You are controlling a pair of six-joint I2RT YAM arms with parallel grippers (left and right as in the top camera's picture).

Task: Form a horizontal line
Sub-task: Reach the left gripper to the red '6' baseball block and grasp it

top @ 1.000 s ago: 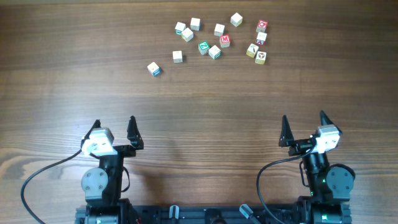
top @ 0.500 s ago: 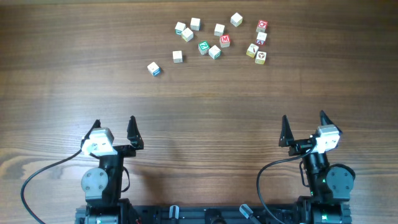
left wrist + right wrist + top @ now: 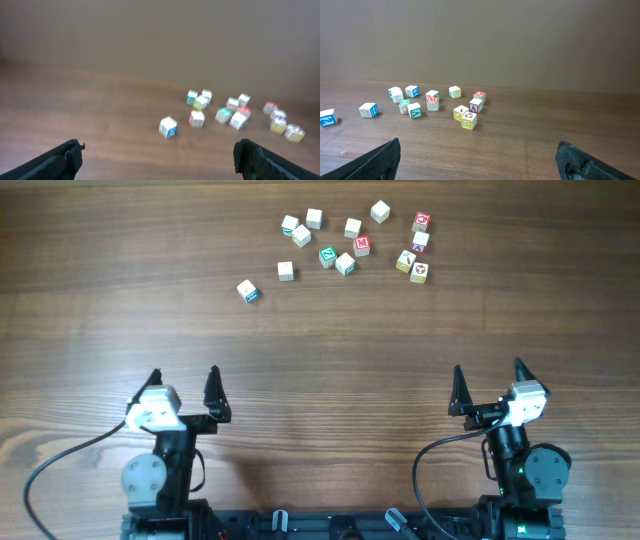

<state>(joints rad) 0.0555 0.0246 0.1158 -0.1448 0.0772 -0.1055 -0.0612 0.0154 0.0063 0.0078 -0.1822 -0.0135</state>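
Several small wooden letter blocks lie scattered at the far side of the table, in a loose cluster. One block with blue markings sits apart at the cluster's near left; it also shows in the left wrist view. A yellow-edged block lies at the cluster's right, seen in the right wrist view. My left gripper is open and empty near the front edge, far from the blocks. My right gripper is open and empty at the front right.
The wooden table stretches between the blocks and both arms. Black cables trail from the arm bases at the front edge. A plain wall stands behind the table in both wrist views.
The left arm's wrist has shifted slightly to the left and its wrist view is blurred. The blocks and the right arm have not moved.
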